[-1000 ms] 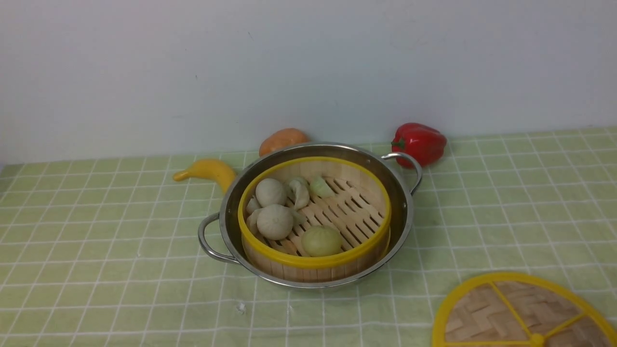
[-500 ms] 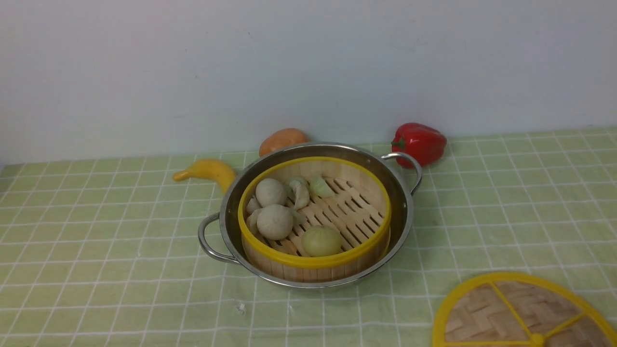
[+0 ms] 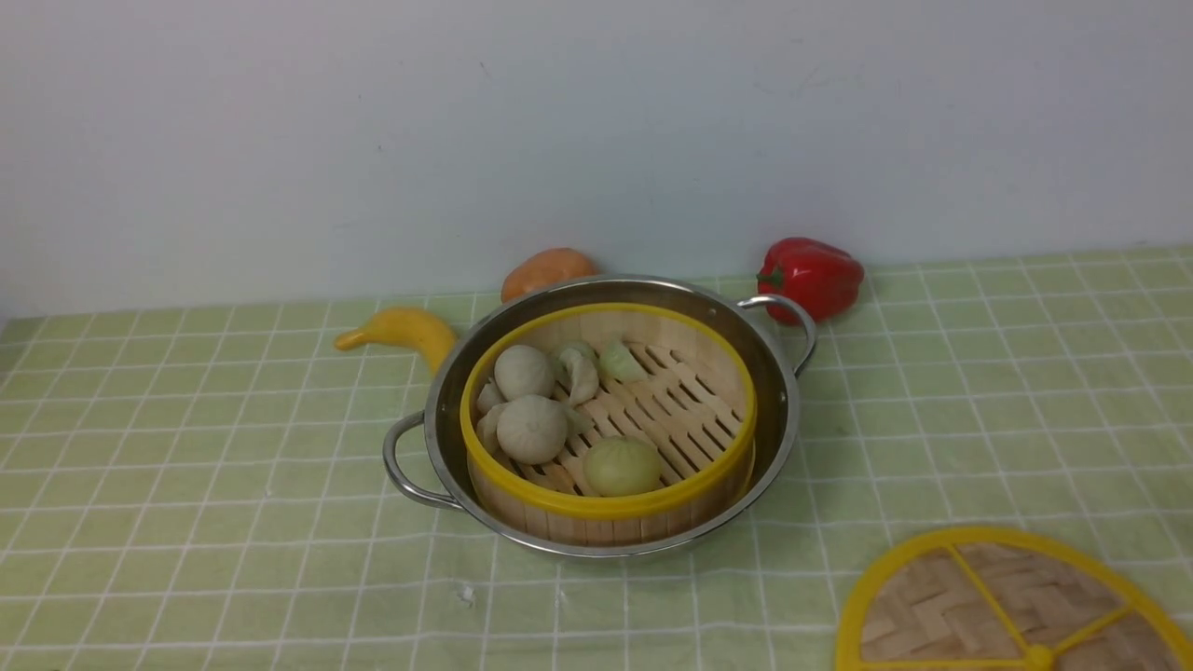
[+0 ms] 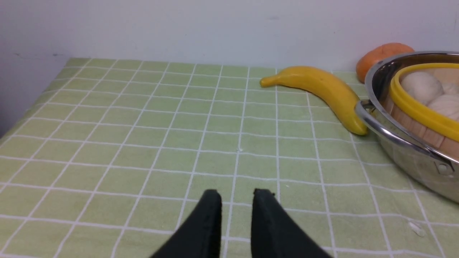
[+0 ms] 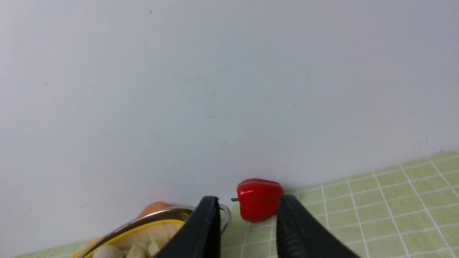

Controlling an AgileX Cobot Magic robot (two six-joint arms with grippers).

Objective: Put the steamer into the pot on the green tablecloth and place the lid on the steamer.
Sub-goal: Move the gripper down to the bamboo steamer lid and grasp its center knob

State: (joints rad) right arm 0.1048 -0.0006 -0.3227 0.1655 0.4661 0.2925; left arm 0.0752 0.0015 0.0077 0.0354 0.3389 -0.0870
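Note:
The steamer [image 3: 606,506], a bamboo basket with a yellow rim, sits inside the shiny pot [image 3: 788,401] on the green tablecloth [image 3: 186,447]. Several buns and dumplings [image 3: 531,429] lie on its slatted floor. The woven lid [image 3: 988,606] lies flat on the cloth at the front right, cut off by the frame edge. Neither gripper shows in the front view. In the left wrist view my left gripper [image 4: 236,193] hovers over bare cloth, open with a narrow gap, to the left of the pot [image 4: 405,150]. My right gripper [image 5: 247,200] is open and empty, raised above the table.
A yellow banana [image 3: 401,331] lies against the pot's back left. An orange fruit [image 3: 545,270] and a red pepper [image 3: 811,275] sit by the white wall behind the pot. The cloth's left edge shows in the left wrist view.

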